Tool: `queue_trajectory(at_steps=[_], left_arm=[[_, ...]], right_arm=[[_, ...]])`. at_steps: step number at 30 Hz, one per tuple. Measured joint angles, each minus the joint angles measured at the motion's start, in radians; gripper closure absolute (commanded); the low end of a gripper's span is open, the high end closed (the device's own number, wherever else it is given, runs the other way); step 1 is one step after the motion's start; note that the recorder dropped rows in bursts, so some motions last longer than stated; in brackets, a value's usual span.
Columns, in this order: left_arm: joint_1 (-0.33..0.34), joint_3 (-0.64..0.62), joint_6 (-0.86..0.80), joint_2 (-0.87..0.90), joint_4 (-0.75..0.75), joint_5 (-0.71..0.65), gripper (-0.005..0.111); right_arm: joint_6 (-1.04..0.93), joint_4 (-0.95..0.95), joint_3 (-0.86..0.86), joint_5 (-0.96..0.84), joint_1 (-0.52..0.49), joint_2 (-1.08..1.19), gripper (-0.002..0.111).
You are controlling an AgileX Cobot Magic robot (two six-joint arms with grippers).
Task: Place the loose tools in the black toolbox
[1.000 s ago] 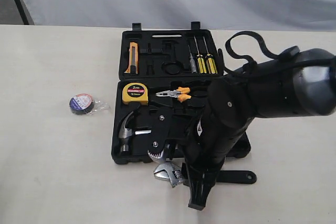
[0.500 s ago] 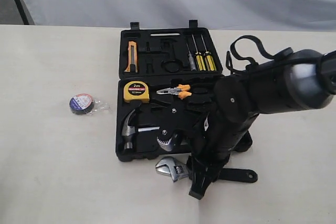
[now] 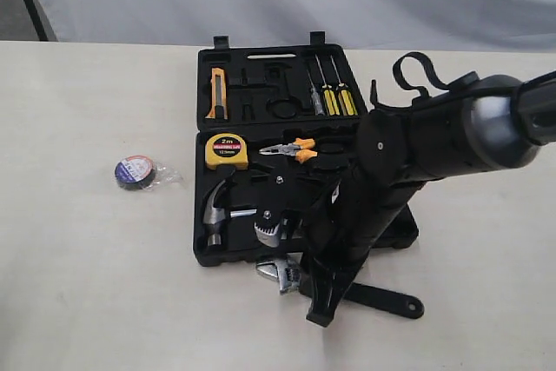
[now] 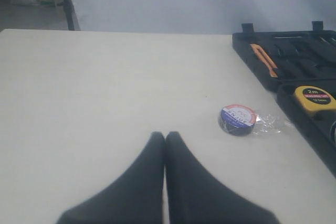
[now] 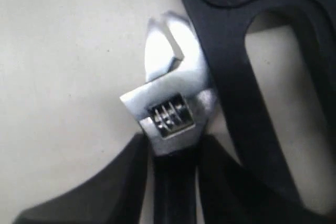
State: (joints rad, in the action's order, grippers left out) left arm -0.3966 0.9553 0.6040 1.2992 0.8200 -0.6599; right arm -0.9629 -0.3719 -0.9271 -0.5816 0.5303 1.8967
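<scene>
Wrench (image 3: 280, 274) has only shifted slightly: its silver head still sits tucked right against the box's front edge at lower centre, its black handle angled off to the lower right along the surface (image 3: 87, 284). The right claw (image 5: 174, 148) has its fingers (image 5: 128, 182) either side of the handle just behind the head, still closing and not yet clamped on the wrench. The box itself has nudged a touch up and right in the frame too. My read: the wrench is about to be gripped but is not yet in any recess. The left claw (image 4: 165, 140) hangs over bare surface with its fingers pressed together, holding nothing. Now the count. One hammer (image 3: 215, 215), already lying in the near half of the box at its left side. One wrench, at the front edge. One tape roll (image 3: 135, 171), out on the surface well apart to the left of the box, untouched. So by my tally one of three loose tools is in and two are left. Also in the box: one yellow tape measure (image 3: 225, 152), one pair of orange-handled pliers (image 3: 291, 154), one orange knife (image 3: 217, 93) and three screwdrivers (image 3: 333, 97) in the far half, with two latches (image 3: 220, 41) along its top edge.
</scene>
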Motion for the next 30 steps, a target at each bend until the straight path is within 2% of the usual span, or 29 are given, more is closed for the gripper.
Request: queue_trajectory(at_steps=[9,13,21,23,28,30], left_arm=[[0.0,0.0,0.0,0.0,0.0,0.0,0.105],[0.0,0.0,0.0,0.0,0.0,0.0,0.105],[0.0,0.0,0.0,0.0,0.0,0.0,0.105],[0.0,0.0,0.0,0.0,0.0,0.0,0.105],[0.0,0.0,0.0,0.0,0.0,0.0,0.105],[0.0,0.0,0.0,0.0,0.0,0.0,0.105]], right_arm=[[-0.013,0.0,-0.059,-0.148,0.002,-0.012,0.109],[-0.057,0.002,-0.093,-0.229,0.018,-0.093,0.109],[-0.027,0.003,-0.187,-0.226,0.01,-0.188,0.108],[0.0,0.004,-0.189,-0.229,0.006,-0.186,0.102],[0.047,0.009,-0.133,-0.23,0.024,-0.182,0.061],[0.049,0.011,-0.093,-0.213,0.042,-0.182,0.055]])
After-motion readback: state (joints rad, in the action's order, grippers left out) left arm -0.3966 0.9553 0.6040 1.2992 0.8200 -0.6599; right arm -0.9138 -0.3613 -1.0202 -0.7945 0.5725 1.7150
